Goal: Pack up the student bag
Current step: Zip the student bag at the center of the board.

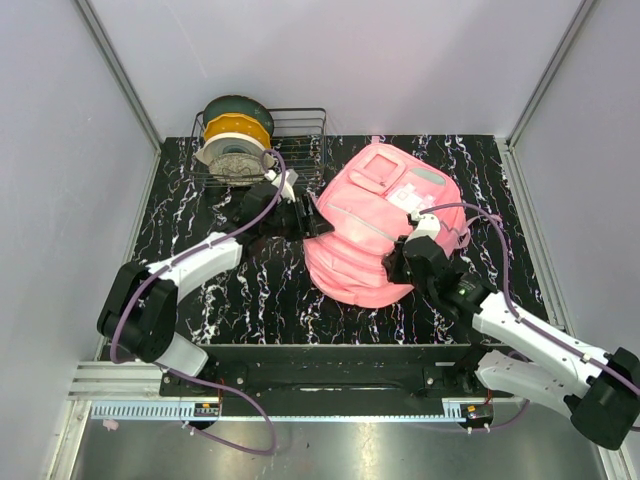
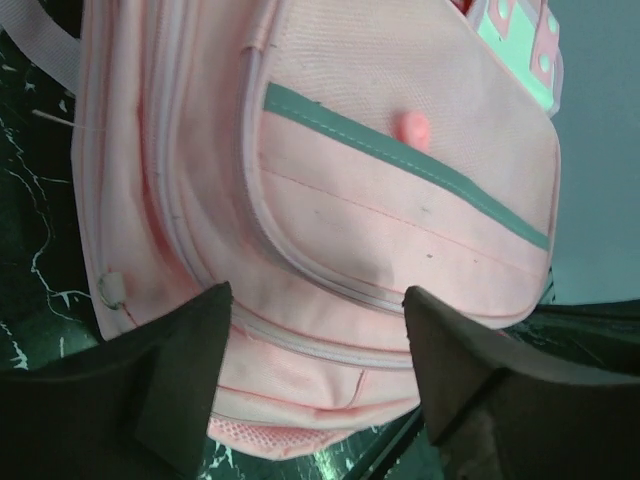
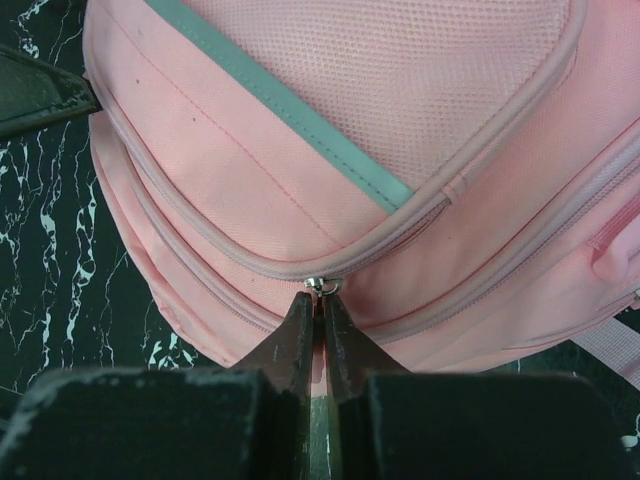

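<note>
On the black marbled tabletop (image 1: 250,290), right of centre: one student bag (image 1: 375,225), pink fabric, lying flat with its front pockets up and a grey-green trim strip across the pocket.

My left end effector (image 1: 308,214): at the bag's left edge, fingers (image 2: 190,340) spread wide, holding nothing, with the bag's zippered side showing between them.

My right end effector (image 3: 320,300): at the bag's near right edge, fingers pressed together on a zipper pull (image 3: 320,285), its metal ring at the very tips.

Far left corner: one wire basket (image 1: 300,125) holding dishes, right beside the bag.
</note>
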### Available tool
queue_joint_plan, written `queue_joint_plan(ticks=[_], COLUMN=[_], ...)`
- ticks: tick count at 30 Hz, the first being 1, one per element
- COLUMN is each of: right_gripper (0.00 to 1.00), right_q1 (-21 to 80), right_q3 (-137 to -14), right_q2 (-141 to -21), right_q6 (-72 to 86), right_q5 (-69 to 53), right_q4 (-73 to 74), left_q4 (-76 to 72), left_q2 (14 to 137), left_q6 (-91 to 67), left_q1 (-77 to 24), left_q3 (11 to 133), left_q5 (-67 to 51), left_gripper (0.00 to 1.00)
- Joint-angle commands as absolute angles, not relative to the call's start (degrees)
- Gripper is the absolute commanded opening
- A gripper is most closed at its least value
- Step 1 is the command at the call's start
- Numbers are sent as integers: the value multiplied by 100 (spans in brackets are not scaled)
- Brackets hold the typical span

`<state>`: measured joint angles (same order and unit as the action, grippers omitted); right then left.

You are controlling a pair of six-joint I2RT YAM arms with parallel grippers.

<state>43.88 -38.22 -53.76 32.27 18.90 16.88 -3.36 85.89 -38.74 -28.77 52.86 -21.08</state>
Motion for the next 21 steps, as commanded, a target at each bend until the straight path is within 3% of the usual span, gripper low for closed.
queue_joint_plan(ticks=[1, 4, 16, 21], right_gripper=[0, 0, 0, 0], right_q1=[4430, 4430, 4430, 4430], right_q3=[-3990, -4025, -4025, -3938], right_q2=[-5467, -5519, -5520, -5371], right_q6=[3305, 3305, 3296, 3366], right_q5=[1846, 1863, 1723, 1802], right_q4=[1345, 1345, 1283, 1318], left_q4=[-563, -317, -1476, -908], left_q2=[8324, 8157, 8332, 8498], left_q6=[-3779, -3692, -4122, -3912], left_q1=[-2892, -2883, -2909, -2900], left_q3=[5319, 5169, 5352, 5773], left_q5=[-2268, -2022, -2277, -2031], left_gripper=[82, 92, 93, 93])
